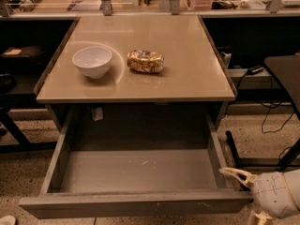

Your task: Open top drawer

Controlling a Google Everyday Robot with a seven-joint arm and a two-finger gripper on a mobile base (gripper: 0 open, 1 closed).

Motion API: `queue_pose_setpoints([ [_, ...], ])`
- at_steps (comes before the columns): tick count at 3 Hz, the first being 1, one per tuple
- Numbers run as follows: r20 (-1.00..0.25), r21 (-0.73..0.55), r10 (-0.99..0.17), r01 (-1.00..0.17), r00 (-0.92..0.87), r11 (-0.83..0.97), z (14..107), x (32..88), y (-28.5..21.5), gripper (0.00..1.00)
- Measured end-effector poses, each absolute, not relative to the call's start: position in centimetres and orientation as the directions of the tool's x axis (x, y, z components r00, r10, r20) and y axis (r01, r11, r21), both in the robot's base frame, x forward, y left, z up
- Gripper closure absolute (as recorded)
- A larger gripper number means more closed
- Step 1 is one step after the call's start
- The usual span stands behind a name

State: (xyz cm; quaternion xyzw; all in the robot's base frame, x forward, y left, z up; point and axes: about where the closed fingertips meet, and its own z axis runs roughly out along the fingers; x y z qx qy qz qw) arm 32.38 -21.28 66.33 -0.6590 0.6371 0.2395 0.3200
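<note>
The top drawer [136,170] stands pulled far out from under the tan table [187,78]. Its plain grey inside is bare, and its flat front [131,204] runs along the bottom of the camera view. My gripper [244,196] is at the bottom right, just past the right end of the drawer front. It is open and holds nothing. Its upper pale fingertip [233,173] lies next to the drawer's right wall. The lower finger is partly cut off by the frame edge.
A white bowl [92,61] and a crumpled golden snack bag [146,61] sit on the tabletop. A dark chair or table edge [286,74] and cables [272,111] are to the right. Black legs [14,130] stand at the left, over speckled floor.
</note>
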Motion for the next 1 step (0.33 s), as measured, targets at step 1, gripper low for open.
queue_pose_setpoints([
  [1,-0.723,-0.117,-0.687,-0.993,0.073,0.017,66.33,32.38,-21.27,0.00],
])
